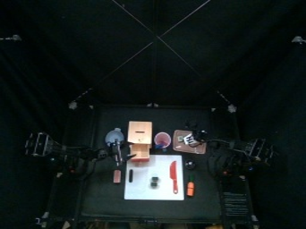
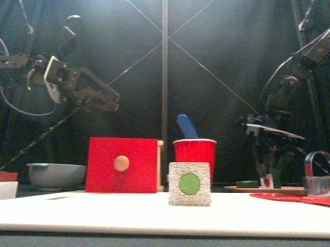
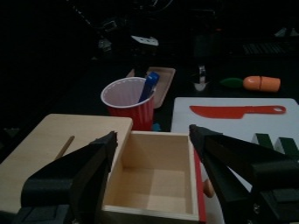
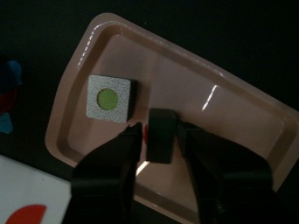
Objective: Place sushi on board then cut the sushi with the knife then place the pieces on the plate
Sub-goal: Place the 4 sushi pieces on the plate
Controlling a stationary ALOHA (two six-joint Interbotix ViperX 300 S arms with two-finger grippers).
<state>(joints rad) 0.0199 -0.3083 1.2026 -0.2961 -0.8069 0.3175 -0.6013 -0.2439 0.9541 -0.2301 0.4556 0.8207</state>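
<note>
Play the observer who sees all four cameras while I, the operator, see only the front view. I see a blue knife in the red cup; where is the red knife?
Observer: The top view shows the red knife lying flat on the white cutting board, beside the sushi roll.
Operator: Anything on the pink tray? I see only its rim.
Observer: The right wrist view shows a sushi piece lying on it, green centre up.
Operator: And the left gripper?
Observer: It hangs open above the open top of the wooden box.
</note>
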